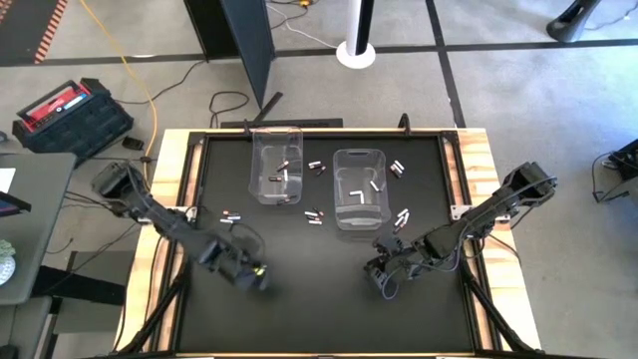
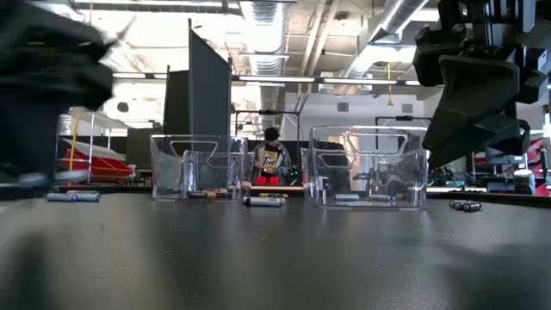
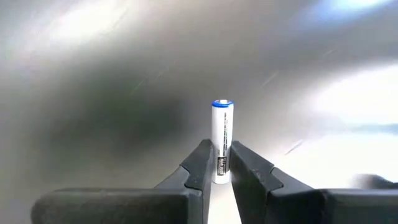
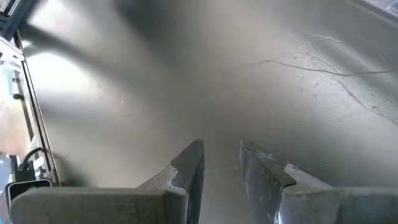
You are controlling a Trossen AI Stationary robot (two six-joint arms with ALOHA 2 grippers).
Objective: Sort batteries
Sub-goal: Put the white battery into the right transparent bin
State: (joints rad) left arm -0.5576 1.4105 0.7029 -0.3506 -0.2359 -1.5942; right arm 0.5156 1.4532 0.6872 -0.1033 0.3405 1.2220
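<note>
Gripping a white battery (image 3: 222, 140) between its fingers, the left tool (image 3: 222, 163) hangs over the tabletop (image 1: 319, 299); the right tool (image 4: 221, 163) hovers narrowly parted, holding nothing.

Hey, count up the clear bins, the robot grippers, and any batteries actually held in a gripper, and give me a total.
Clear bins: 2 (left bin, right bin)
Grippers: 2 (left gripper, right gripper)
Batteries held: 1 (white battery, in the left gripper)
Total: 5
</note>
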